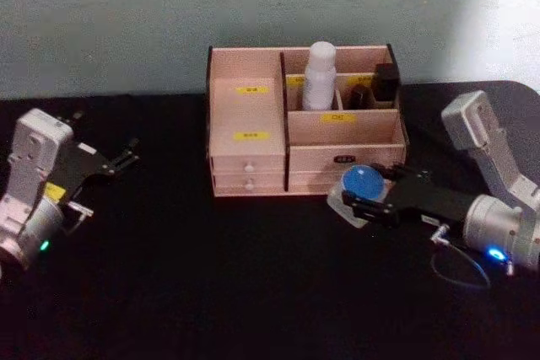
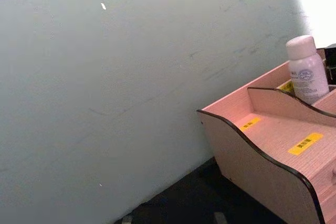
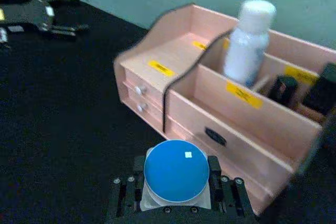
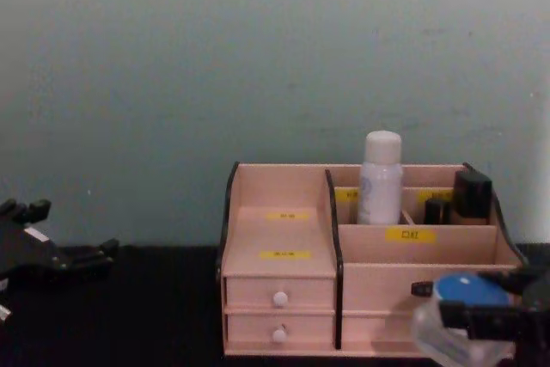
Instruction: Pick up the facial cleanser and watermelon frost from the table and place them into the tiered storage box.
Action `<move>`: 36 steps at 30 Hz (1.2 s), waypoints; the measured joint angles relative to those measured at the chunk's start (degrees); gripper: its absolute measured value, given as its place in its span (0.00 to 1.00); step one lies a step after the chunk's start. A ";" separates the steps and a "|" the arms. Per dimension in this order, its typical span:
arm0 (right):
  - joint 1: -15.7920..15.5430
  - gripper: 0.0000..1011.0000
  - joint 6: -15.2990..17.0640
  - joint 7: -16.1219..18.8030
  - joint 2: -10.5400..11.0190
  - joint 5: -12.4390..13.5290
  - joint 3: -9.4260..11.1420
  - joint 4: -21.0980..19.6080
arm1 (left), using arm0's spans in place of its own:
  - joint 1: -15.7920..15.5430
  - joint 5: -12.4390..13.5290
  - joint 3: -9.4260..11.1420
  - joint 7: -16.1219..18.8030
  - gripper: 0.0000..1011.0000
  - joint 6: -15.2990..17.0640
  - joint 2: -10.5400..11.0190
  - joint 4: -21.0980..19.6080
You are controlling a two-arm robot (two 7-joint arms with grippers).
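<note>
- The white bottle [image 1: 320,77] already stands upright in a back compartment of the box [image 1: 346,158], so we judge that half of the task is done.
- The step in hand concerns the jar [image 1: 363,183] with the blue lid. It is just in front of the box, at the right end of the front wall.
- The right gripper [image 1: 368,193] holds the jar, with one finger pressed on each side of it. The jar is lifted off the table [image 1: 211,292].
- The left gripper [image 1: 114,160] is parked well apart from the box, on its left side.
- For the next move, we think the jar must go up over the front wall, then down into a free compartment, and only there be released. It should keep away from the white bottle and the dark bottles [image 1: 384,82] behind.
- The right wrist view shows the fingers [image 3: 231,195] on both sides of the jar, and that the long compartment behind the front wall is free.
- The chest view shows from the side that the jar's lid is lower than the top of that wall.
- The left wrist view shows the stepped left compartment with nothing in it.
</note>
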 joint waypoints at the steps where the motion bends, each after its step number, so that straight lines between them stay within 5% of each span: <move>1: 0.27 0.70 0.02 0.09 -0.11 0.00 -0.19 0.00 | 0.00 0.00 0.00 0.00 0.99 0.00 0.00 0.00; 14: 6.93 0.70 -0.26 2.14 -3.07 0.60 -3.81 2.56 | 0.00 0.00 0.00 0.00 0.99 0.00 0.00 0.00; 36: 20.37 0.70 -1.51 4.48 -9.53 0.22 -9.61 13.84 | 0.00 0.00 0.00 0.00 0.99 0.00 0.00 0.00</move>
